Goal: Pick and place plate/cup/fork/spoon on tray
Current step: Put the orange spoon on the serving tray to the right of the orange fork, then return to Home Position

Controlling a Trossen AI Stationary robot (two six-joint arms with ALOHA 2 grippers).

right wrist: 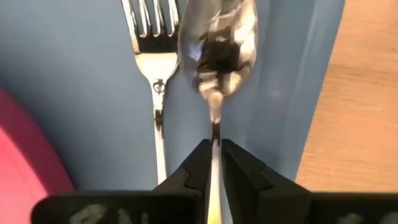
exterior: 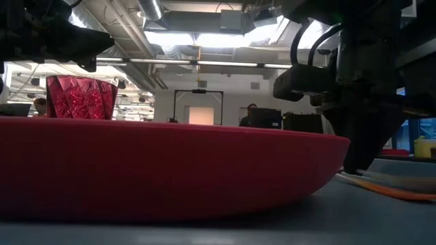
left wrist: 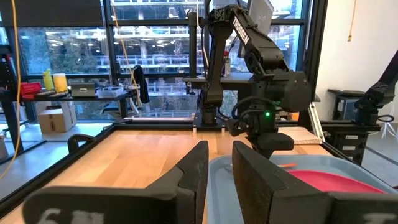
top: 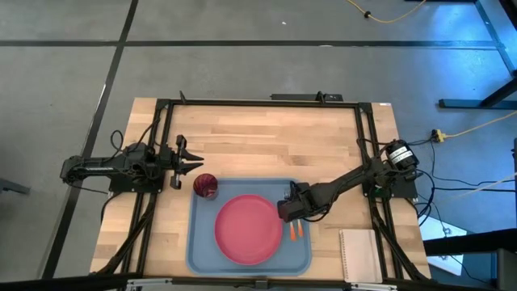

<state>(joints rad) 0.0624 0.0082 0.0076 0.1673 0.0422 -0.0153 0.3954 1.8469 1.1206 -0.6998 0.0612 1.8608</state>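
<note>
**— Where are you, and what have you got?**

My right gripper (right wrist: 214, 163) is opening around the stem of the spoon (right wrist: 217, 43), low over the tray (top: 200, 246), on the side of the plate (top: 249, 229) that faces my right arm's base. The fork (right wrist: 155, 68) lies flat on the tray just beside the spoon, between it and the plate.

**— So how do you finish it cleanly?**

I reckon the spoon is all but placed. I should let it rest on the tray floor, parallel to the fork, and finish letting go gently, so it doesn't knock the fork or tip against the tray's rim, which is close on its other side. Then lift straight up.

**— And the rest?**

The plate sits in the middle of the tray, and the cup (top: 206, 186) stands upright at the tray corner nearest my left arm. My left gripper (top: 184, 162) waits with fingers apart, just beyond that corner, off the tray. A white notepad (top: 358, 254) lies beside the tray on the wooden table (top: 266, 137). Beyond the table there's a grey floor, a yellow cable (top: 388, 18), and big windows (left wrist: 68, 56).
</note>
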